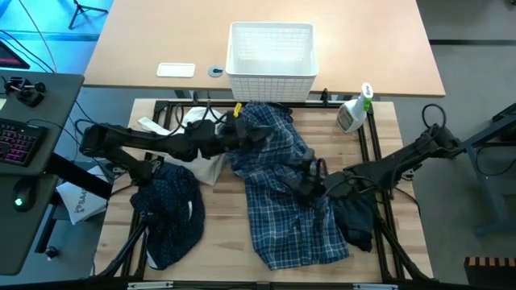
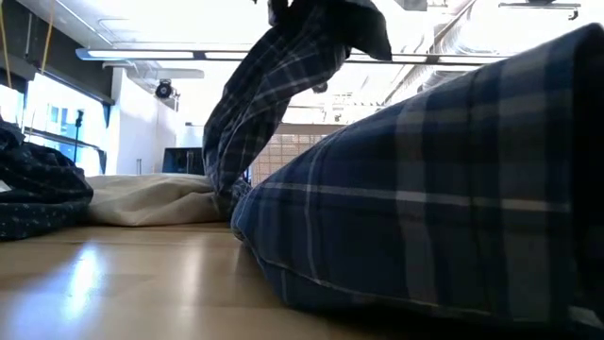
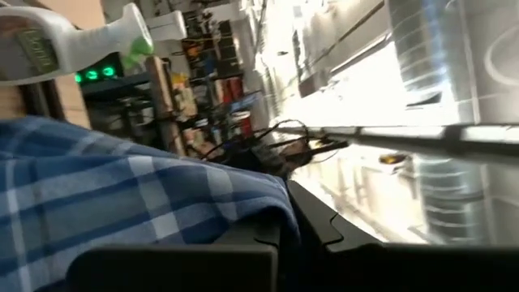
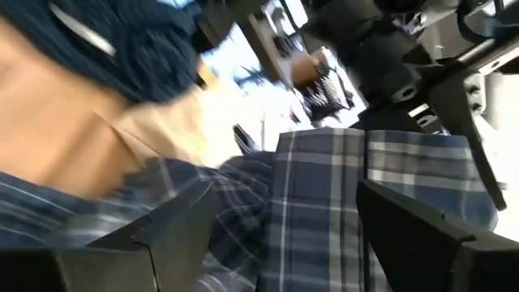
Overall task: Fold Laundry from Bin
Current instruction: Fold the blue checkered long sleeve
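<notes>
The plaid shirt (image 1: 282,193) is lying mid-table, its top lifted at twelve o'clock, where we are clamping the left gripper (image 1: 256,135) on it. Our right gripper (image 1: 305,187), fingers apart, is hovering over its middle. The dotted shirt (image 1: 169,211) is lying at eight o'clock, the bin (image 1: 271,60) at twelve.

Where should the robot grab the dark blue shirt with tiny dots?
Probably the dotted navy shirt is best pinched at its upper bunched edge, coming straight down from above. It lies crumpled on the table's left side, clear of the plaid shirt, so raised folds give the fingers something to close on.
</notes>
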